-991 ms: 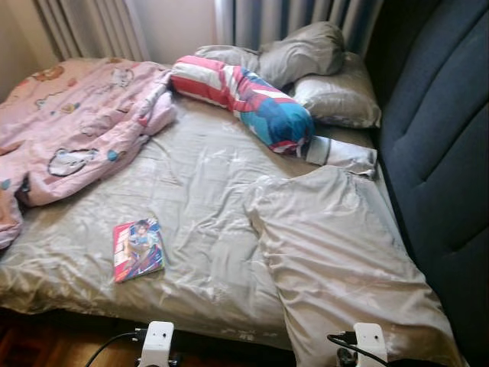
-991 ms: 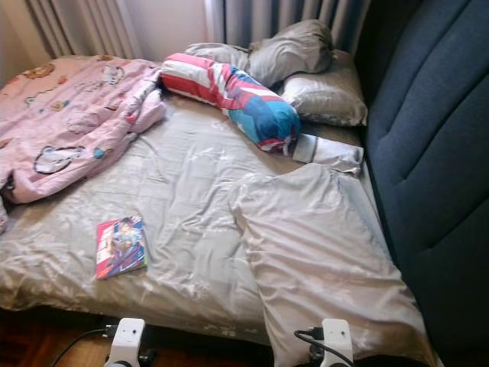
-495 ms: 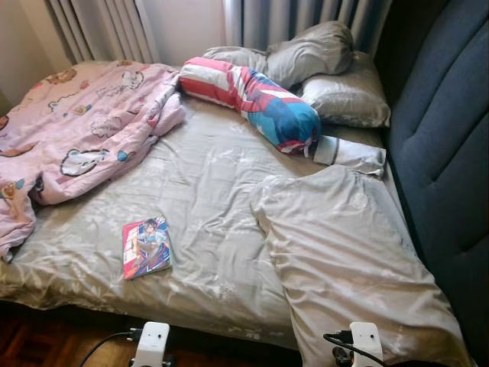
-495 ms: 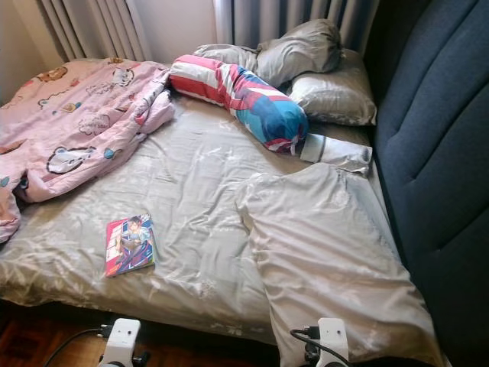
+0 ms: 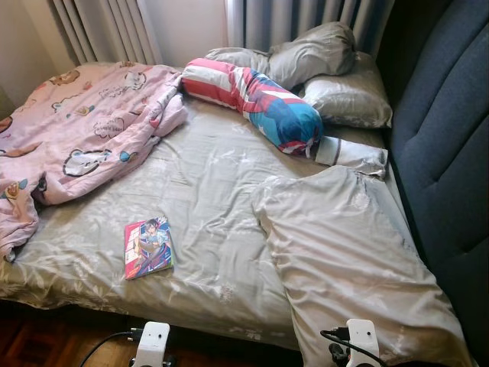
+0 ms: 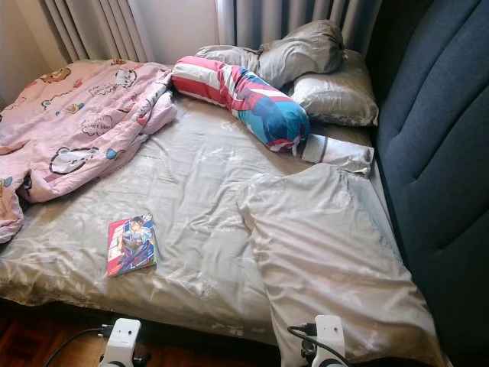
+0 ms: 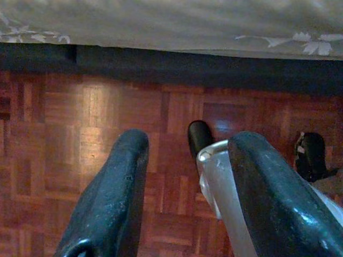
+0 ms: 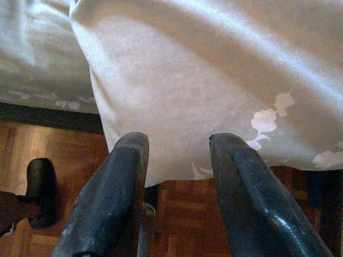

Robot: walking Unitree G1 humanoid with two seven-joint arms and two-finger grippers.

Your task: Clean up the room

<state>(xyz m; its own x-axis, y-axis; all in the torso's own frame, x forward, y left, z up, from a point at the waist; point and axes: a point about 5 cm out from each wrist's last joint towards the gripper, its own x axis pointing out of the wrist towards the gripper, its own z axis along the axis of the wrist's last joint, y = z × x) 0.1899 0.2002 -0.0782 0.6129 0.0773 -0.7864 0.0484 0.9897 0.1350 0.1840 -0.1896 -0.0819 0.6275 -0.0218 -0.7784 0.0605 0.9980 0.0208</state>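
A colourful comic book (image 5: 149,248) lies flat on the grey bed sheet (image 5: 206,183) near the bed's front edge. A crumpled pink cartoon blanket (image 5: 84,138) covers the bed's left side. A red, white and blue bolster (image 5: 256,103) lies slantwise at the back, in front of two grey pillows (image 5: 348,95). A large beige cloth (image 5: 344,252) lies at the front right and overhangs the bed edge. My left gripper (image 7: 190,142) hangs open over the parquet floor (image 7: 69,123) beside the bed. My right gripper (image 8: 177,142) is open just above the beige cloth's overhanging corner (image 8: 187,91).
A dark blue padded headboard (image 5: 447,153) runs along the right side. Curtains (image 5: 306,15) hang behind the bed. A small folded grey cloth (image 5: 351,153) lies by the bolster's near end. The robot's black foot (image 7: 199,136) stands on the floor under the left gripper.
The camera has swung a little left and back, so more of the pink blanket shows. Nothing on the bed has moved, and both arms still hang low.
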